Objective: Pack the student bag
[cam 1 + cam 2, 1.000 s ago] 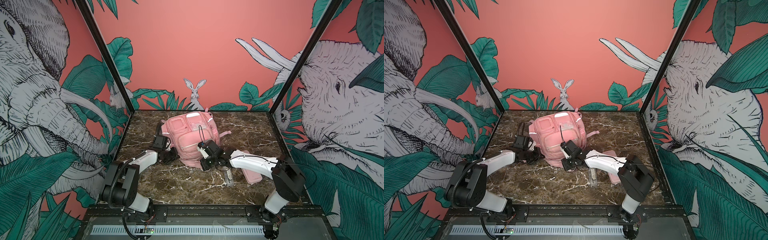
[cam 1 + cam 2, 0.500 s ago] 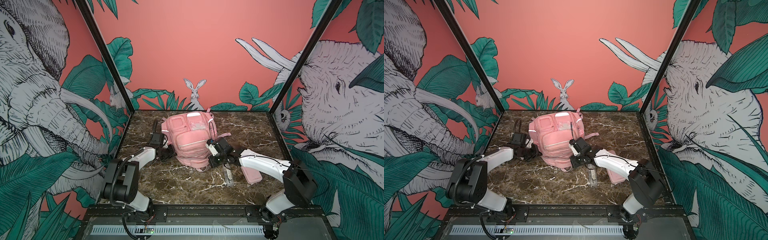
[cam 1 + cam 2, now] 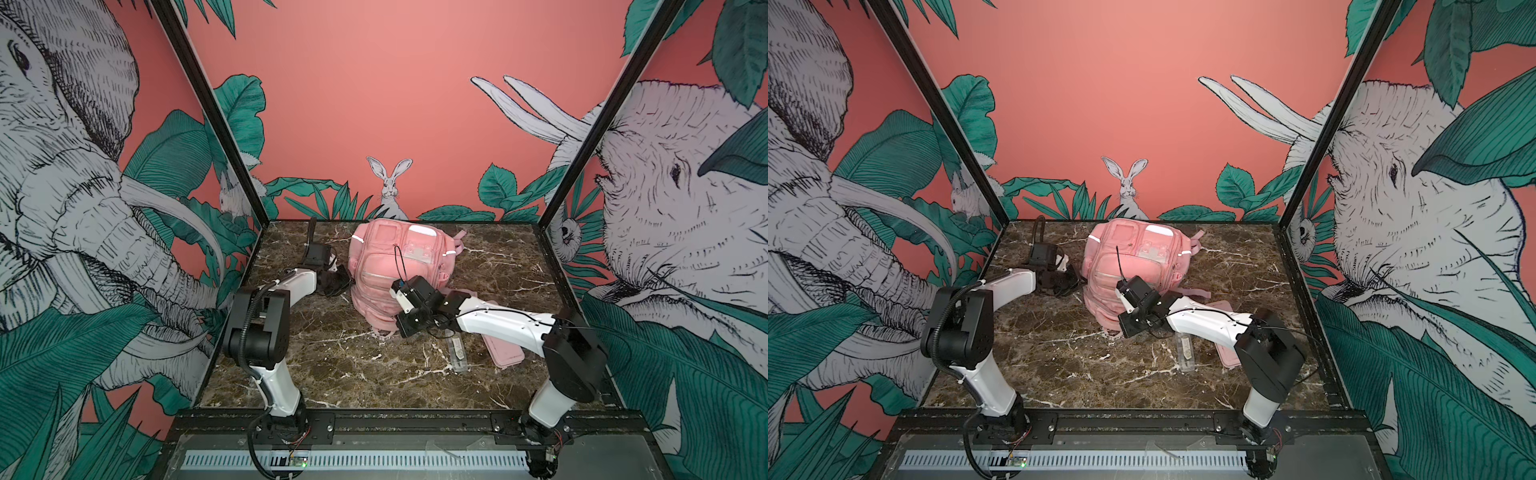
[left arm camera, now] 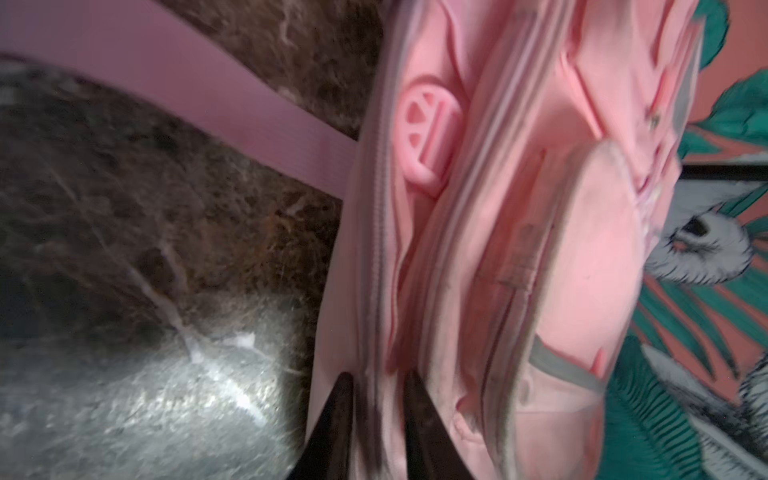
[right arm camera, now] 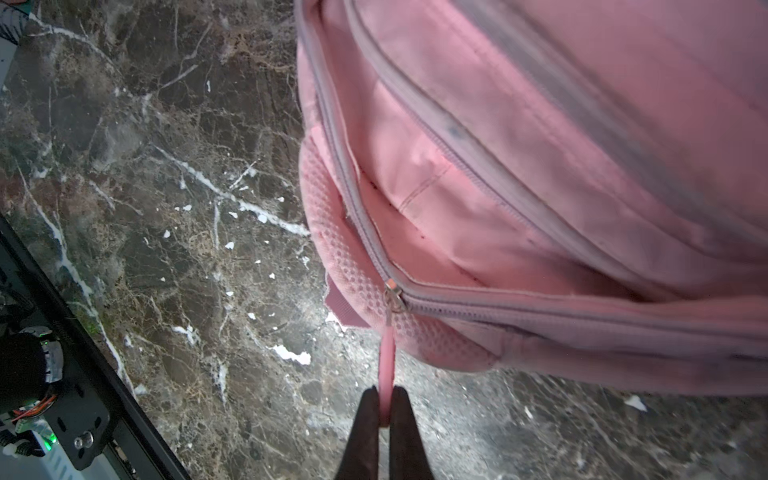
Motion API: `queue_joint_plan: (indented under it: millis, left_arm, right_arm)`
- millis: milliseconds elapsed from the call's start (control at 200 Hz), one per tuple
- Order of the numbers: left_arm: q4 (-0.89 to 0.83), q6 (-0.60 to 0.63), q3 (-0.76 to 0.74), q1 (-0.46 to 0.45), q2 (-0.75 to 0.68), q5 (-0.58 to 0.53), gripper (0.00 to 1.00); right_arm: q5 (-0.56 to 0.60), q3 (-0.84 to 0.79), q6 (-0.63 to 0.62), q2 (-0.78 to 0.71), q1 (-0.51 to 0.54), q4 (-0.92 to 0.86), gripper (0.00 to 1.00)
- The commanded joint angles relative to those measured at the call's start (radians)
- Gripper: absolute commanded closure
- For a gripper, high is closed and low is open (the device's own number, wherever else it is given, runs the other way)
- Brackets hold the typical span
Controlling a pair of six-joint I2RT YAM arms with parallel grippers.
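Well, round badge on student bag: marks blurred, possibly letters.

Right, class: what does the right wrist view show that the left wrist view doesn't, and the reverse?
Right wrist only: the right jaws pinching a pink zip pull, with the compartment open behind it. Left wrist only: a round pink plastic fitting, a pink strap across the marble table, and the left jaws apart astride a zipped edge. Both: the student bag on that table.
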Motion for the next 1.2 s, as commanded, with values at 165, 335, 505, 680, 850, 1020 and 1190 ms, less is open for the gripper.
queue_joint_plan:
  millis: [165, 335, 505, 680, 850, 1020, 1190]
  left_arm:
    - [-0.08, 0.078, -0.083, -0.005, -0.189, 0.007, 0.5]
    - [-0.093, 0.04, -0.207, -0.029, -0.292, 0.04, 0.5]
    - [-0.076, -0.032, -0.276, -0.117, -0.354, 0.047, 0.51]
    - [-0.038, -0.078, -0.306, -0.16, -0.354, 0.056, 0.51]
    - [-0.028, -0.088, -0.306, -0.183, -0.342, 0.044, 0.52]
    - [-0.011, -0.089, -0.297, -0.189, -0.296, 0.037, 0.55]
    - [-0.005, -0.077, -0.279, -0.19, -0.258, 0.029, 0.62]
  right_arm:
    - [-0.071, 0.085, 0.01, 0.044, 0.022, 0.041, 1.0]
    - [-0.098, 0.083, 0.006, 0.048, 0.025, 0.046, 1.0]
    - [-0.114, 0.074, 0.014, 0.04, 0.026, 0.065, 1.0]
    - [-0.12, 0.08, 0.015, 0.038, 0.03, 0.069, 1.0]
    - [-0.122, 0.077, 0.014, 0.04, 0.032, 0.064, 1.0]
    - [-0.143, 0.081, 0.013, 0.044, 0.037, 0.07, 1.0]
    - [-0.154, 0.083, 0.009, 0.058, 0.05, 0.069, 1.0]
